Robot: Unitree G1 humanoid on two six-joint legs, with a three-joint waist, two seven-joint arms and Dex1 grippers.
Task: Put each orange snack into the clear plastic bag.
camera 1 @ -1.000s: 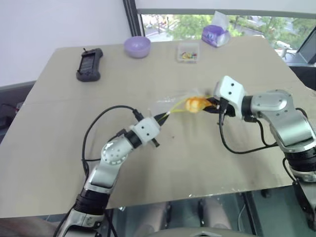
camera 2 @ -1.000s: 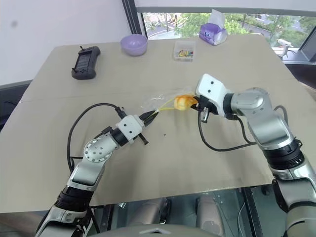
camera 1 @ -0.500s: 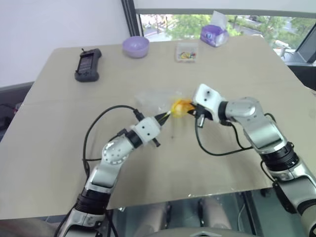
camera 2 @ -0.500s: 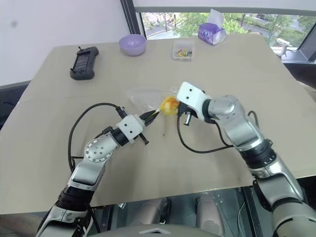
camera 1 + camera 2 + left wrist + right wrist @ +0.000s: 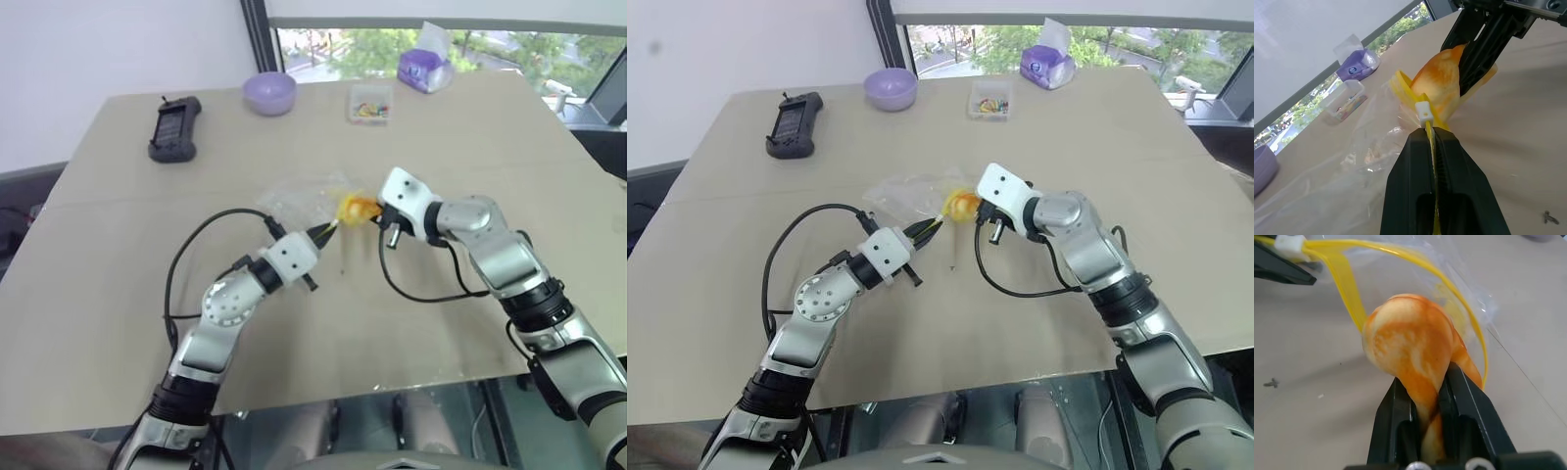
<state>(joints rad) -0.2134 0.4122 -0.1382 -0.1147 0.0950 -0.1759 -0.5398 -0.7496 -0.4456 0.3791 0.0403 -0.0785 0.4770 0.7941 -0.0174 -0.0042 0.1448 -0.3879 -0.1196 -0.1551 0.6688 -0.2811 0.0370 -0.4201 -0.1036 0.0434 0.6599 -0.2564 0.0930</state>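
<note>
My left gripper [image 5: 1431, 131] is shut on the yellow seal strip [image 5: 1347, 274] of the clear plastic bag [image 5: 299, 201] and holds its mouth open above the table. The bag's body trails away towards the far left. My right gripper [image 5: 1429, 377] is shut on the orange snack [image 5: 1410, 342], squeezing its rear edge between the black fingers [image 5: 1484, 44]. The snack [image 5: 355, 208] sits at the bag's open mouth, between the two yellow lips, with the right gripper [image 5: 370, 210] just to its right.
At the table's far side stand a purple bowl [image 5: 271, 93], a black handheld device [image 5: 176, 127], a small clear box of colourful bits [image 5: 371, 103] and a purple tissue pack [image 5: 425, 67]. Black cables loop off both wrists. The table's front edge [image 5: 392, 387] is near.
My right gripper has carried the orange snack leftward and a little down to the bag's mouth. The left gripper has stayed in place, shut on the seal strip.
</note>
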